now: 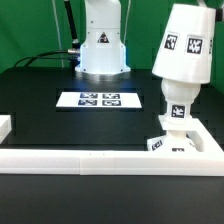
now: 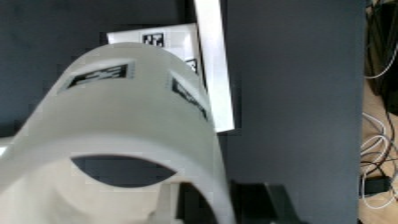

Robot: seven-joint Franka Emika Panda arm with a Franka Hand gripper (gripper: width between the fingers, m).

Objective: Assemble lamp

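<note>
The flat white marker board (image 1: 98, 99) lies mid-table. To the exterior view's right, the white truncated-cone plastic shade (image 1: 185, 47) is held tilted above the ball-headed white bulb (image 1: 178, 100) on the square base (image 1: 172, 141). The gripper's state cannot be told.

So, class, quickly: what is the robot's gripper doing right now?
Gripper: closed on the lamp shade, held tilted above the bulb and base.

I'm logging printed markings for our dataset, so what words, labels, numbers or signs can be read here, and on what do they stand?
No words, brand names or numbers are readable in either view.
Black-and-white square tags, coded patterns and not text: on the lamp shade, the lamp base, and the marker board; a triangular warning sign on the robot's base.
The tags on the shade in the wrist view are blurred.
</note>
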